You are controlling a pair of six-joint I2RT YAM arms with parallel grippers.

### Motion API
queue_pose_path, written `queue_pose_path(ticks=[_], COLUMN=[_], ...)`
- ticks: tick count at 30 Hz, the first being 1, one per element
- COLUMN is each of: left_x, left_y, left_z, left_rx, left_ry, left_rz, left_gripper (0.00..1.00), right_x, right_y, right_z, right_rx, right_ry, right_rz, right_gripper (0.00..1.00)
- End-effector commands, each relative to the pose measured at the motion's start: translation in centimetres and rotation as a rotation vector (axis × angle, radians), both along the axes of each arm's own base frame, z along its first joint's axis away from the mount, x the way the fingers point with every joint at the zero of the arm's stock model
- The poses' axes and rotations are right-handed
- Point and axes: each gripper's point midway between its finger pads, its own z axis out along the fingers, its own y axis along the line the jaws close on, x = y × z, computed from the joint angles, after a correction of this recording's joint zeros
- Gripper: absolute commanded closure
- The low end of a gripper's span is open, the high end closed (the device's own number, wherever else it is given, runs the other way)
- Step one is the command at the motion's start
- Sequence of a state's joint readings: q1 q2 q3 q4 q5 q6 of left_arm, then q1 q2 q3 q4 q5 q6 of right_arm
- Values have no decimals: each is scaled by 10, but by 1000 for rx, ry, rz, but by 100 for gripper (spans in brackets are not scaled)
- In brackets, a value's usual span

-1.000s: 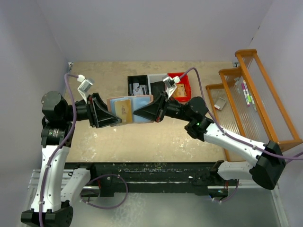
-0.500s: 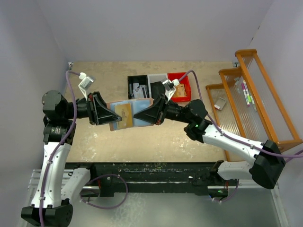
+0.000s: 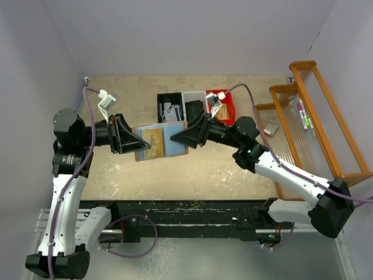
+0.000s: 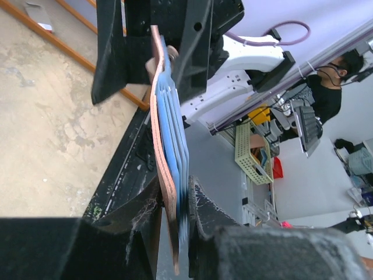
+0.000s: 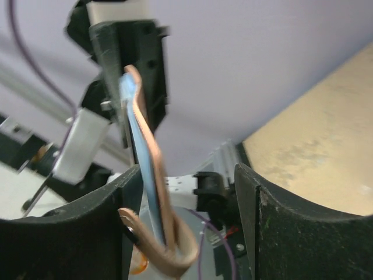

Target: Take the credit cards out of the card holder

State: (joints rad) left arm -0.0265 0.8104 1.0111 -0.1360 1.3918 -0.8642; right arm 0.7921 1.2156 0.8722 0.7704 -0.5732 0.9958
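The card holder (image 3: 167,139) hangs open in the air over the table, salmon-pink outside and blue-grey inside. My left gripper (image 3: 138,145) is shut on its left edge; in the left wrist view the holder (image 4: 165,116) runs edge-on between the pinching jaws of the left gripper (image 4: 175,195). My right gripper (image 3: 176,139) stands open around the right edge. In the right wrist view the holder (image 5: 145,169), with its curled snap tab (image 5: 166,259), lies close to the left finger, and the right gripper (image 5: 186,174) has its jaws wide apart. A gold-yellow card can be made out in the left slot.
Behind the holder stand a black bin (image 3: 169,106), a pale bin (image 3: 192,98) and a red bin (image 3: 226,105). A stepped wooden rack (image 3: 309,116) with small items fills the right side. Purple-grey walls close in the table on three sides.
My right gripper has opened, let go of the holder's right edge and drawn back slightly. My left gripper has closed further on the left edge and holds the holder alone.
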Motion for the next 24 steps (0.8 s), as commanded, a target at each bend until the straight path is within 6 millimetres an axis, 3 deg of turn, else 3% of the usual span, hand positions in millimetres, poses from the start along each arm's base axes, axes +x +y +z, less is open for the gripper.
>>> queue_pose_path(ticks=[1, 2, 6, 8, 10, 17, 24], left_x=[0, -1, 0, 7, 22, 39, 34], left_y=[2, 2, 2, 3, 7, 12, 10], left_z=[9, 10, 10, 5, -5, -20, -18], left_rx=[32, 32, 36, 52, 99, 170, 155], left_ry=[-83, -87, -108, -100, -73, -52, -44], left_rz=[33, 29, 45, 84, 166, 230, 200], left_gripper=[89, 89, 89, 90, 90, 90, 90], right_x=[35, 43, 37, 25, 11, -15, -20], right_y=[-38, -46, -78, -81, -70, -24, 15], right_z=[27, 27, 70, 93, 101, 76, 37], right_rx=[-67, -116, -108, -66, -69, -94, -177], right_ry=[-15, -31, -125, -201, -256, -237, -172], right_rz=[-238, -308, -438, -411, -310, -66, 45], right_gripper=[33, 33, 33, 34, 35, 42, 45])
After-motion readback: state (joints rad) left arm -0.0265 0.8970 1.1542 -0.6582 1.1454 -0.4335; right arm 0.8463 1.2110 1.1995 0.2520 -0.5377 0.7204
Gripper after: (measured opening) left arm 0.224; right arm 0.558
